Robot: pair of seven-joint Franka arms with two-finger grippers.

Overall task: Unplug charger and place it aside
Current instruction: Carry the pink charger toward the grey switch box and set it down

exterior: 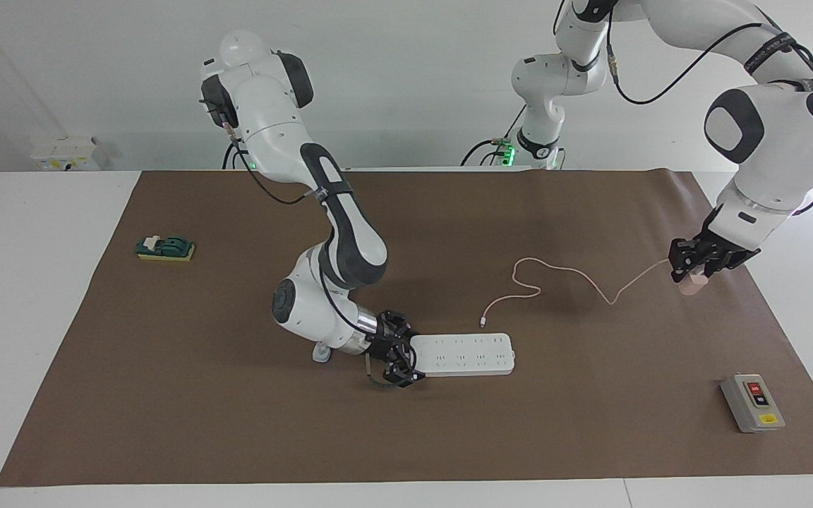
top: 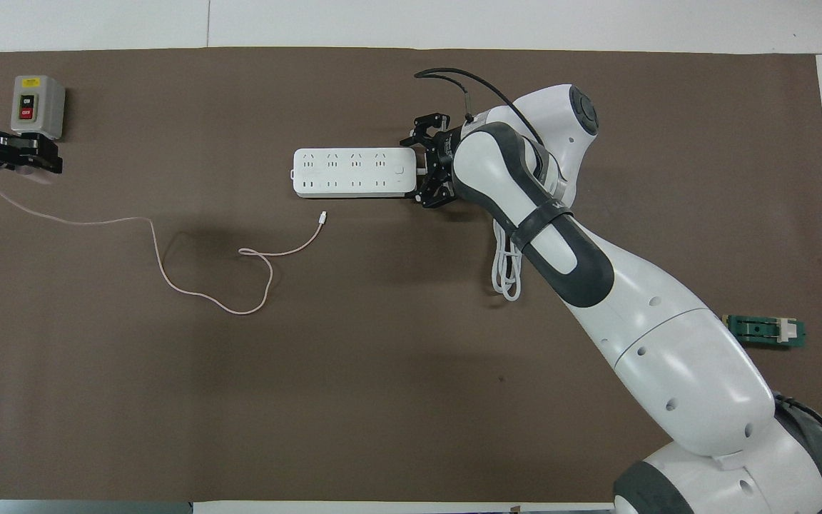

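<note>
My left claw [exterior: 693,276] grips the small pale pink cube charger [exterior: 694,285], well above the brown table [exterior: 590,437], so raised. My right claw [exterior: 398,351] is open at one end of the long white power strip [exterior: 463,353].

The grey switch box [top: 37,106] carries a red button that seems to read "OFF", a dark button above it that seems to read "ON" and a yellow label, too small to read.
</note>
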